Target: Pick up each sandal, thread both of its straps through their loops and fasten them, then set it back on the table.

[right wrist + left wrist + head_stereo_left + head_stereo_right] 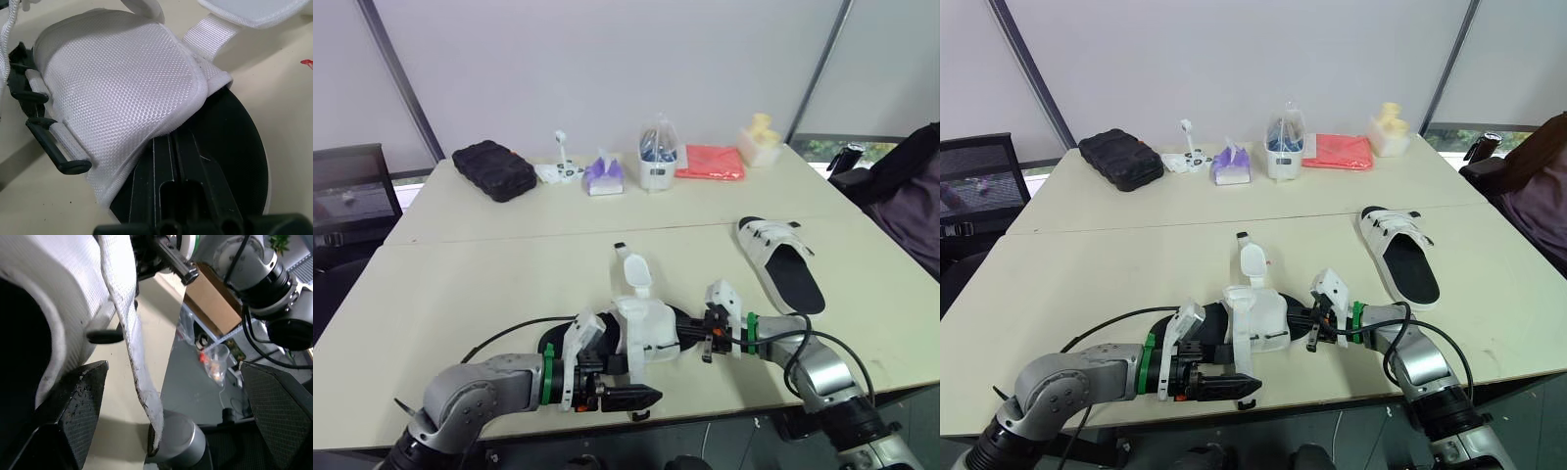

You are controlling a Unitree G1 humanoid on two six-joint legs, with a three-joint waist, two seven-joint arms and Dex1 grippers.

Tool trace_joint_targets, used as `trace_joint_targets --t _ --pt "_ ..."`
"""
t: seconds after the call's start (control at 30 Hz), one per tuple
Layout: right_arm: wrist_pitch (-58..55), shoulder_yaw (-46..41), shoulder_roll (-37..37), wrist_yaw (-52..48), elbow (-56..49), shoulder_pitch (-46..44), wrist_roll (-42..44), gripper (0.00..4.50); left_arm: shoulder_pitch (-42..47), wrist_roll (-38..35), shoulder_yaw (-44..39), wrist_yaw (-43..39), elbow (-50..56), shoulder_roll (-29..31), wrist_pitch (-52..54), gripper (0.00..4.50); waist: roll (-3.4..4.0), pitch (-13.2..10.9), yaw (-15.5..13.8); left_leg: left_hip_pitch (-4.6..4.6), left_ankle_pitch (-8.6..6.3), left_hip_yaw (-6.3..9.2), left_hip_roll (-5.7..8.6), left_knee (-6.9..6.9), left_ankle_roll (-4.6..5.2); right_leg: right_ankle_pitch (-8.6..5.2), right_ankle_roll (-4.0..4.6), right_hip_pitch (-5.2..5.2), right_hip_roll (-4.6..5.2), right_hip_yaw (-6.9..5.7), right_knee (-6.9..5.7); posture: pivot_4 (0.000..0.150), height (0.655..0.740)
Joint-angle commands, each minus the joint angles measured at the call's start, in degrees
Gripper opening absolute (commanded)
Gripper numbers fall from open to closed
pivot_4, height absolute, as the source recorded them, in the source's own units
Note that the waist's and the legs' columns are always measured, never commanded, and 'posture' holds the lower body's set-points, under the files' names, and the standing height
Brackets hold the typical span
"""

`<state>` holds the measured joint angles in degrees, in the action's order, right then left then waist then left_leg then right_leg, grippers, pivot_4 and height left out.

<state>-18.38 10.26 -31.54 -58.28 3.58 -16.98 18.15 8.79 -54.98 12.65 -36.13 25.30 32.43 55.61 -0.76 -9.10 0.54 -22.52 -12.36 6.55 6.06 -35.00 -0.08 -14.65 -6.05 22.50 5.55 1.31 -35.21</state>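
Observation:
One sandal (646,328), with a black sole and a white mesh upper, lies at the table's front middle. One of its white straps (634,266) stands up loose. Its black loops (58,152) hang empty on the side. My right gripper (708,338) is at the sandal's right end, shut over the black sole, at the edge of the white upper. My left gripper (631,399) hovers open at the table's front edge beside the sandal. Another loose strap (132,347) dangles between its fingers (73,406). A second sandal (781,262) lies flat on the right of the table.
Along the far edge stand a black case (494,169), a purple tissue pack (603,174), a white container (658,162), a red cloth (710,162) and a yellow object (759,137). A black chair (342,186) is at the left. A dark bag (901,186) is at the right.

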Motion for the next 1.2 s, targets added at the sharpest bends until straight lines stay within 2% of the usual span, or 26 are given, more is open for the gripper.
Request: trace_joint_targets --t 0.03,0.27,0.3,0.43,0.53,0.63,0.83,0.97,1.1,1.2 --pt "-2.1 1.5 -0.4 0.7 1.8 1.8 -2.4 0.0 -1.2 2.3 0.3 -1.7 0.2 -0.3 -1.8 3.8 0.0 0.0 0.0 0.0 0.0 0.0 0.0 0.0 0.0 0.0 0.0 0.0 0.0 0.0 0.01 0.15 0.74" --pt "-1.6 1.6 0.0 0.9 2.6 1.2 -2.6 0.0 -1.6 6.0 0.2 -3.2 -1.5 -1.9 -3.4 0.32 0.0 0.0 0.0 -0.04 -0.01 0.01 -0.01 0.01 0.01 -0.01 -0.01 0.01 0.01 0.01 0.04 0.15 0.74" --pt "-1.6 1.6 0.1 0.9 2.7 1.1 -2.7 0.0 -1.6 6.3 0.2 -3.5 -1.7 -2.0 -3.5 0.07 0.0 0.0 0.1 -0.04 -0.01 0.01 -0.01 0.01 0.01 -0.01 -0.01 0.01 0.01 0.01 0.05 0.15 0.74" --pt "-1.4 1.8 0.4 1.0 3.0 0.9 -2.8 0.0 -0.7 7.7 0.2 -4.2 -3.2 -3.2 -3.8 0.07 0.0 0.0 0.1 -0.05 -0.01 0.01 -0.01 0.03 0.01 -0.01 -0.01 0.03 0.01 0.01 0.05 0.15 0.74" --pt "-1.3 1.9 0.6 1.1 3.2 0.8 -2.8 0.0 0.2 3.7 -3.0 -6.4 -2.4 -3.1 -2.0 0.07 -0.01 0.0 0.1 -0.06 -0.01 0.01 -0.01 0.02 0.01 -0.01 -0.01 0.03 0.01 0.01 0.05 0.15 0.74" --pt "-1.1 1.9 0.9 1.2 3.7 0.5 -3.0 0.0 2.9 -4.3 -9.3 -7.8 -2.2 -2.4 1.2 0.07 -0.03 0.0 0.2 -0.1 -0.02 0.01 -0.05 0.03 0.01 -0.01 -0.01 0.09 0.0 -0.01 0.05 0.15 0.74" --pt "-0.7 2.1 1.7 1.4 5.1 -0.5 -3.3 0.0 12.8 -10.1 -15.4 -3.9 -9.9 -5.7 4.1 0.07 -0.06 0.0 0.3 -0.09 -0.01 0.01 -0.08 0.0 0.01 0.0 -0.02 0.11 -0.02 -0.07 0.04 0.15 0.74" --pt "-0.1 2.3 2.3 1.6 6.3 -1.1 -3.5 0.0 16.9 -7.2 -14.0 -5.9 -15.4 -6.5 4.0 0.07 -0.07 0.0 0.5 0.0 -0.01 -0.03 -0.08 0.01 0.01 0.03 -0.02 0.1 -0.01 -0.12 0.0 0.15 0.74" --pt "0.6 2.5 3.1 1.9 7.4 -1.6 -4.0 0.0 18.0 -2.4 -10.7 -10.0 -19.0 -5.6 2.7 0.07 -0.07 0.0 0.5 0.03 -0.02 -0.04 -0.09 0.02 -0.01 0.04 0.0 0.11 -0.03 -0.16 -0.04 0.15 0.74" --pt "0.7 2.3 3.7 2.2 7.2 -1.4 -4.1 0.0 18.4 -1.8 -10.5 -11.9 -19.7 -5.2 3.8 0.07 -0.08 0.0 0.4 0.02 -0.02 -0.04 -0.09 0.0 -0.02 0.04 0.0 0.09 -0.03 -0.15 -0.04 0.15 0.74"
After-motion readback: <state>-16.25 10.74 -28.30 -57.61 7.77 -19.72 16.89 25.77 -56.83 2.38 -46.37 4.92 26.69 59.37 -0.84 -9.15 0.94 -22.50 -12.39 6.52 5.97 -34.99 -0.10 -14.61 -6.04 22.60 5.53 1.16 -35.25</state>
